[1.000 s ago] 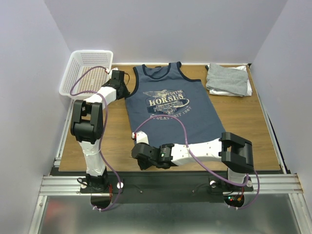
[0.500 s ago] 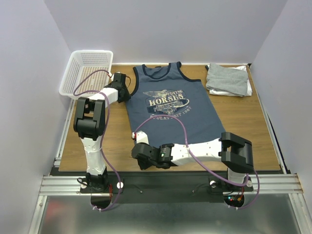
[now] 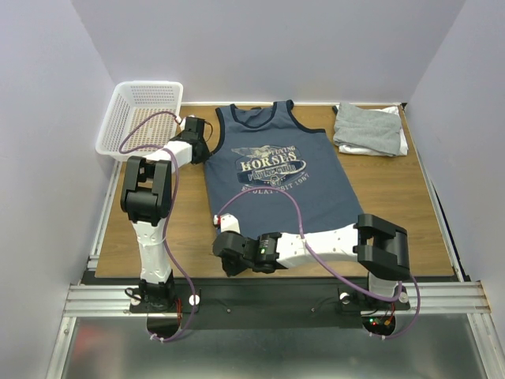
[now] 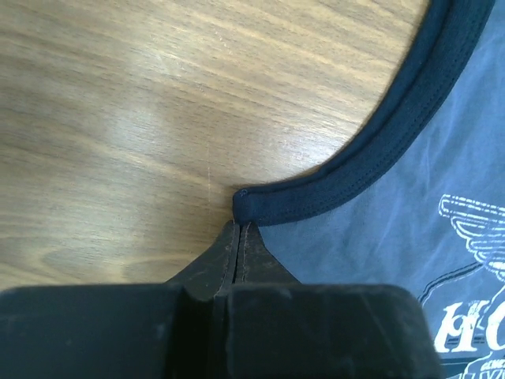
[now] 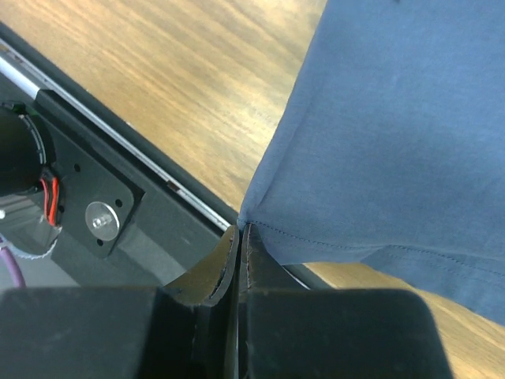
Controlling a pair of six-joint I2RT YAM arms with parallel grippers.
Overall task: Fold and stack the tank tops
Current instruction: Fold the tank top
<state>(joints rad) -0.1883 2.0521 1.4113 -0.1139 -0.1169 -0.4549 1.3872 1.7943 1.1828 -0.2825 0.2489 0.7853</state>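
Observation:
The navy tank top (image 3: pixel 276 170) with the pale "HORSES" print lies flat and face up in the middle of the table. My left gripper (image 3: pixel 207 151) is at its left armhole, and the left wrist view shows this gripper (image 4: pixel 239 225) shut on the dark trim (image 4: pixel 331 185), which bunches at the fingertips. My right gripper (image 3: pixel 219 223) is at the bottom left hem corner. In the right wrist view that gripper (image 5: pixel 241 230) is shut on the stitched hem corner (image 5: pixel 272 221) over the table's near edge. A folded light grey tank top (image 3: pixel 367 128) lies on a white one (image 3: pixel 402 146) at the back right.
A white plastic mesh basket (image 3: pixel 142 114) stands tilted at the back left corner. The black mounting rail (image 5: pixel 118 197) runs along the near table edge, just under my right gripper. Bare wood (image 3: pixel 189 213) shows left of the navy top.
My left gripper has lowered to the armhole and closed on the trim. The right arm and the shirt have stayed put.

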